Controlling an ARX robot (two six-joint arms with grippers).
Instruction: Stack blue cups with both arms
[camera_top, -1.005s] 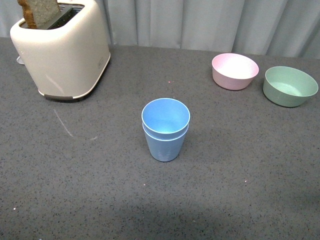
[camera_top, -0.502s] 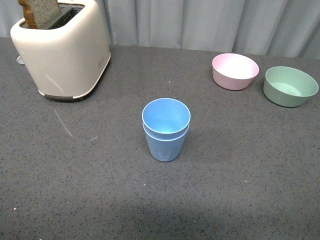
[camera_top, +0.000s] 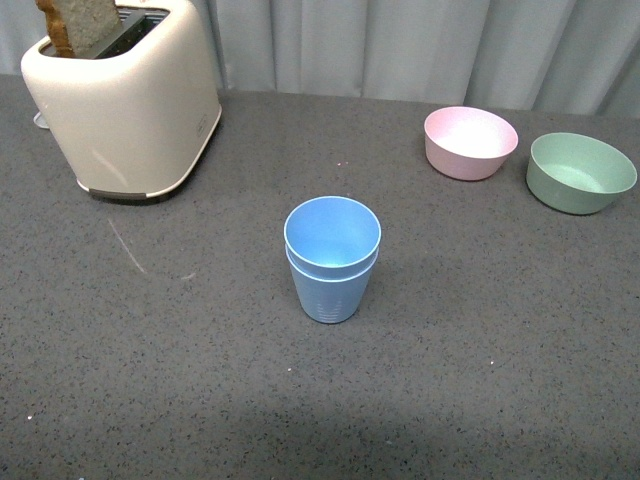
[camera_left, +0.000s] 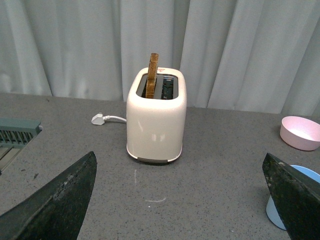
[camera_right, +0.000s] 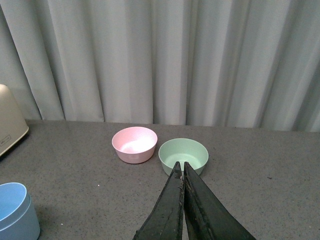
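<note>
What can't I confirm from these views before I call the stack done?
- Inner cup: how deep it sits; the outer cup hides its body in the front view.
- Stack in both wrist views: cut off by the frame edge.
- Both arms: outside the front view.
- Toaster slots: too dark to tell what lies beside the bread.
- Grey object, left wrist view: cut by the edge, unidentifiable.

Blue cups (camera_top: 331, 258): smooth matt plastic, faint ridges near the base. Pink bowl (camera_top: 470, 142) and green bowl (camera_top: 580, 172): smooth plastic, soft sheen. Toaster (camera_top: 125, 95): glossy cream shell, metal trim at the base. Worktop (camera_top: 500, 330): dark grey, speckled, matt. Curtain (camera_right: 150, 60): pale cloth, pleated.
</note>
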